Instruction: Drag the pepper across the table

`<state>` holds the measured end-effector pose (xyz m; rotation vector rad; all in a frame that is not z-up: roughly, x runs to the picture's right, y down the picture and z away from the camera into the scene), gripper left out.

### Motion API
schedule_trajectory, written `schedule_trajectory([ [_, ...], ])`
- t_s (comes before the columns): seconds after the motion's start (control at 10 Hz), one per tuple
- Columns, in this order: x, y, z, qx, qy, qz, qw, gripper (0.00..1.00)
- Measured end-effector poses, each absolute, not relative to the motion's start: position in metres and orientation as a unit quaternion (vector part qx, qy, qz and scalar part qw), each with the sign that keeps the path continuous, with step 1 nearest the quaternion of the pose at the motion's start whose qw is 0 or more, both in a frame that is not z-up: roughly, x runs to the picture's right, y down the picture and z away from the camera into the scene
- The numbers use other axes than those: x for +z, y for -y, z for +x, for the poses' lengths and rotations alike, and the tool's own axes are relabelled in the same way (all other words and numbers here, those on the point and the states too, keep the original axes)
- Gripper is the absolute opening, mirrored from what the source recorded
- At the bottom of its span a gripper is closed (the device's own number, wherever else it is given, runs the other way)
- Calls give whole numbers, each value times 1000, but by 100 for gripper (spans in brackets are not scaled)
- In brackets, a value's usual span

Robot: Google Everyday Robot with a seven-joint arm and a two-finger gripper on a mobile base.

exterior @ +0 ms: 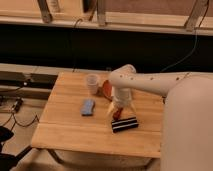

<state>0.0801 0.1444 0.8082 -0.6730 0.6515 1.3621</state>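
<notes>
The robot's white body [187, 125] fills the right side and is cut off by the right and bottom edges. It hides the table's [65, 131] right end. The arm [150, 82], dotted with small dark marks, reaches left from it, bends over the middle of the tabletop and points down.

The gripper [120, 107] hangs at the arm's lower end, low over the wood. Its jaws stand wide open and hold nothing.

The pepper [117, 115] shows only as a small dark reddish bit right under the gripper's tip. Its upper part merges with the gripper, so contact between the two cannot be made out.

Just below the pepper, on the near side of the jaws, lies the black-and-white striped block [125, 124], very close to the pepper, perhaps touching.

Behind the gripper, on its far side, a reddish-orange object [106, 89] is half covered by the arm; what it is cannot be told.

A pale cup [92, 82] stands upright just left of that object.

A blue sponge-like block [88, 107] lies flat to the left of the jaws, well apart from them.

Cables [15, 117] trail on the floor off the table's left edge.
</notes>
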Motion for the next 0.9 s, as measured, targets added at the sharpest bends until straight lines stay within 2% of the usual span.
schedule_trajectory([
  [0.3, 836, -150, 55, 595, -287, -323, 678, 80],
  [0.9, 885, -154, 53, 602, -298, -315, 670, 80],
])
